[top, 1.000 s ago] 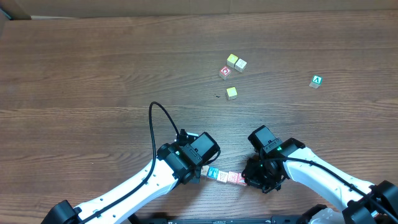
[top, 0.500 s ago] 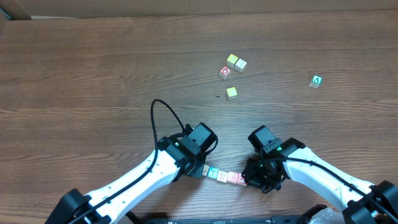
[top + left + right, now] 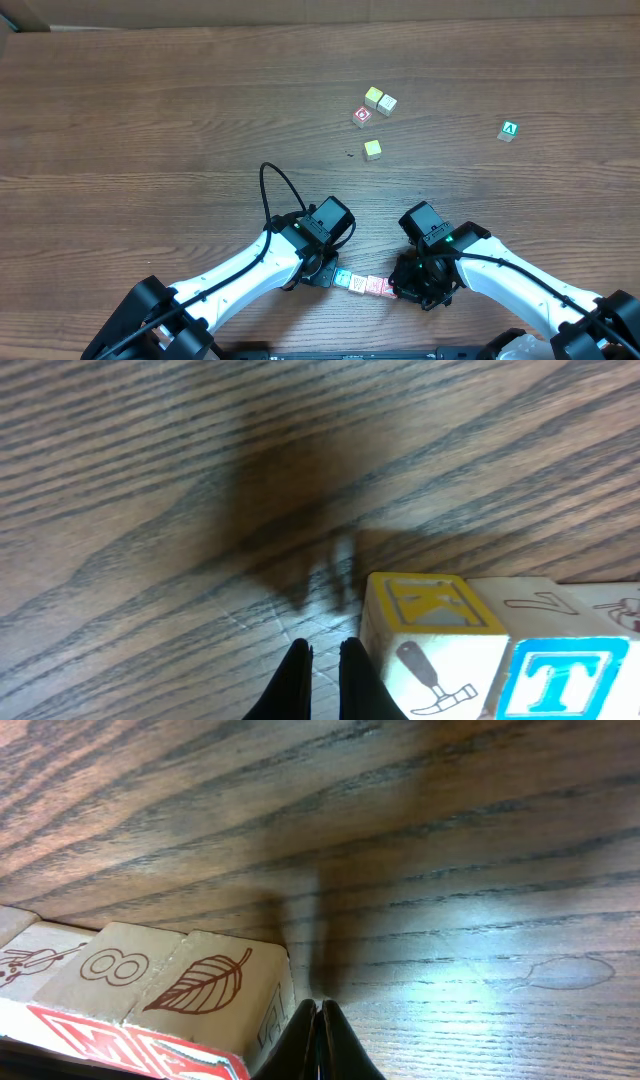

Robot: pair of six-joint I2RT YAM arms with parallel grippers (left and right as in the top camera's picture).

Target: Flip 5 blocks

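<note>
The blocks [image 3: 365,284] lie in a tight row near the table's front edge, showing teal, pale and pink-red tops. My left gripper [image 3: 325,275] is at the row's left end. In the left wrist view it [image 3: 325,665] is shut on nothing, beside the end block [image 3: 430,660], which has a hammer print and a yellow side; a teal "T" block [image 3: 560,680] follows. My right gripper [image 3: 402,288] is at the row's right end. In the right wrist view it [image 3: 318,1030] is shut, its tips against the leaf-print block [image 3: 205,982], which sits beside an "8" block [image 3: 115,965].
Three plain yellow and cream cubes [image 3: 373,97] [image 3: 387,104] [image 3: 372,149] and a red-ring cube [image 3: 362,116] lie at the table's middle back. A green "A" cube [image 3: 509,130] sits far right. The left arm's black cable [image 3: 270,190] loops above the table.
The left arm has swung right, its wrist now a little nearer the row's left end. The right arm and the blocks have not moved.
</note>
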